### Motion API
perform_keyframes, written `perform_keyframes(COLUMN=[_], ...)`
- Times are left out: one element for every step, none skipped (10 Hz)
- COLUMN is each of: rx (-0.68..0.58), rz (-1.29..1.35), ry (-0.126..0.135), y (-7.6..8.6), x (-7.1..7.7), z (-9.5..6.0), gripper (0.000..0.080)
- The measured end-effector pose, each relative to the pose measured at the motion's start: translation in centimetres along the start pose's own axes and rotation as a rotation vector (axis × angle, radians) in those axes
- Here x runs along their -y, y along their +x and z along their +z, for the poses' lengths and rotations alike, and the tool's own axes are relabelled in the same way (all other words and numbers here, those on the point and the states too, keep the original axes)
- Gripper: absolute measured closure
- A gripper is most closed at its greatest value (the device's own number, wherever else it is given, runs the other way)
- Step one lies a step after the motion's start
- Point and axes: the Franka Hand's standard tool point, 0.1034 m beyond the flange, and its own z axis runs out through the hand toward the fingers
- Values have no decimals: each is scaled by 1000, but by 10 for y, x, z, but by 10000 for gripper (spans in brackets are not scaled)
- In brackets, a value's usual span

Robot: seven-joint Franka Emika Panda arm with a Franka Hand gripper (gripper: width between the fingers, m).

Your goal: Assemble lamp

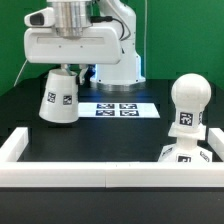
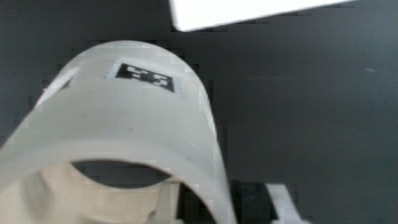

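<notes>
The white tapered lamp shade [image 1: 60, 97] hangs slightly tilted in my gripper above the black table at the exterior view's left, a tag on its side. My gripper [image 1: 63, 68] sits right on top of it. In the wrist view the shade [image 2: 134, 110] fills the left half of the picture, and my gripper [image 2: 205, 205] appears closed on the wall at its open top rim, one finger inside and one outside. The round-headed bulb [image 1: 188, 103] stands upright in the stepped base [image 1: 178, 155] at the exterior view's right.
The marker board [image 1: 120, 108] lies flat between the shade and the bulb; a corner of it shows in the wrist view [image 2: 249, 12]. A low white wall [image 1: 100, 168] runs along the front and both sides. The robot's pedestal [image 1: 118, 62] stands behind.
</notes>
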Motion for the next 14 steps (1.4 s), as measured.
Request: perform_keyframes(rx=[13, 20, 28, 30, 22, 25, 28, 26, 27, 31, 32, 36, 39, 38], rz=[10, 15, 47, 73, 95, 119, 129, 134, 130, 131, 130, 132, 136, 149], ry=[10, 16, 23, 26, 29, 27, 24, 19, 18, 17, 16, 21, 33, 41], y=[7, 17, 28, 44, 67, 82, 100, 111, 109, 107, 107, 107, 110, 117], x=[19, 36, 51, 68, 86, 95, 103, 103, 102, 102, 102, 105, 113, 131], z=[-7, -16, -25, -36, -49, -58, -66, -68, -66, -65, -64, -65, -70, -82], gripper=[755, 755, 755, 755, 755, 755, 755, 754, 754, 754, 754, 754, 754, 754])
